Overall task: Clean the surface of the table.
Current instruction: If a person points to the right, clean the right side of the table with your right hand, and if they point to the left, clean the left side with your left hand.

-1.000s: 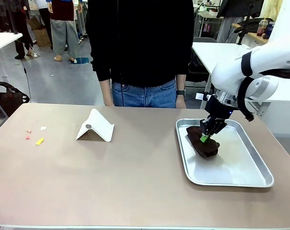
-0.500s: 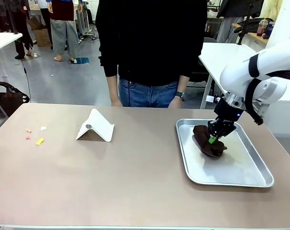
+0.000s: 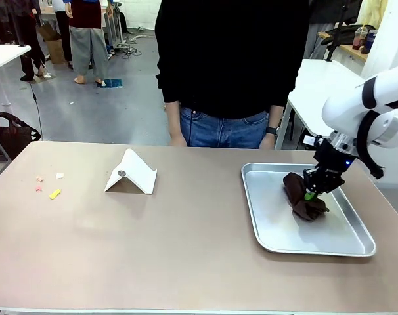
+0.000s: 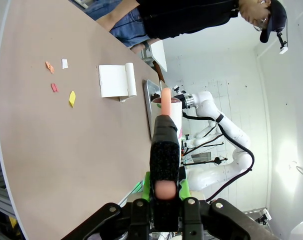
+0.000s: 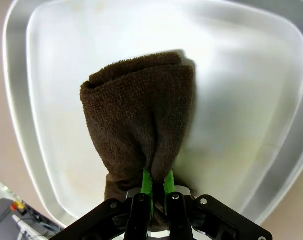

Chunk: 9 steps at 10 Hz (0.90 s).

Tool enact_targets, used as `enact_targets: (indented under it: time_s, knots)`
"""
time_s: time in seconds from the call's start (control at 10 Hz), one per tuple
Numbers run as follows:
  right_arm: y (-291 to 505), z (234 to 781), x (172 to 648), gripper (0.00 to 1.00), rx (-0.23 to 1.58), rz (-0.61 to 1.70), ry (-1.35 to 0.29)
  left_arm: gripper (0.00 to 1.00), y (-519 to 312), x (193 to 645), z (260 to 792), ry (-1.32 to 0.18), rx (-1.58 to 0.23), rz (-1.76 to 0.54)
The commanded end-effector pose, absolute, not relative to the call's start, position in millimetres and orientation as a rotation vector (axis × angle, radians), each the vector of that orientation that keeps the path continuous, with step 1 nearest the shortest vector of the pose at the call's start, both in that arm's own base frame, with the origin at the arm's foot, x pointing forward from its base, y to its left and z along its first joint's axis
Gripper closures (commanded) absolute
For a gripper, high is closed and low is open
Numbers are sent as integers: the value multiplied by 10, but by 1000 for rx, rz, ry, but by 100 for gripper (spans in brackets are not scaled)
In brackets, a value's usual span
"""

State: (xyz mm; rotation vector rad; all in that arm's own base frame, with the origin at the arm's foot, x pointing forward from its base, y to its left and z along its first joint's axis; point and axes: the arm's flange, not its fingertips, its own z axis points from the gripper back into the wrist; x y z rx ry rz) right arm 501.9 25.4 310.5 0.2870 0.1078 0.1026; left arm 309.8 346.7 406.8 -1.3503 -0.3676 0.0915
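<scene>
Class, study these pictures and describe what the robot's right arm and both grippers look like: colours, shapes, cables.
The right arm is built of rounded glossy white segments with black bands at the joints; a black cable loops by its wrist. The right gripper is black with bright green pads. The left gripper has the same black body and green pads.

Soft, even overhead light keeps the front view bright, with only faint shadows on the matte table point(image 3: 186, 249). In the right wrist view the metal tray point(image 5: 231, 75) glares pale and washed-out, and the brown cloth point(image 5: 136, 115) casts a soft shadow on it. The left wrist view bows at its edges. Its white wall point(image 4: 286, 150) is overexposed, and the black object point(image 4: 165, 145) in the left tool point(image 4: 164, 186) looks soft up close.
</scene>
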Motion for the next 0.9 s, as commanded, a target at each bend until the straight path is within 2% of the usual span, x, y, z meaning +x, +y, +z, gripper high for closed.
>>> enact_targets:
  time_s: [0.0, 0.3, 0.8]
  knots:
    - [43, 3026, 4848, 90, 296, 37, 99, 78, 3439, 3056, 4098, -372, -1351, 83]
    - [-187, 3132, 4736, 90, 434, 34, 34, 78, 3439, 3056, 4098, -372, -1351, 83]
    - [-744, 3437, 4344, 90, 890, 25, -174, 78, 3439, 3056, 4098, -372, -1351, 83]
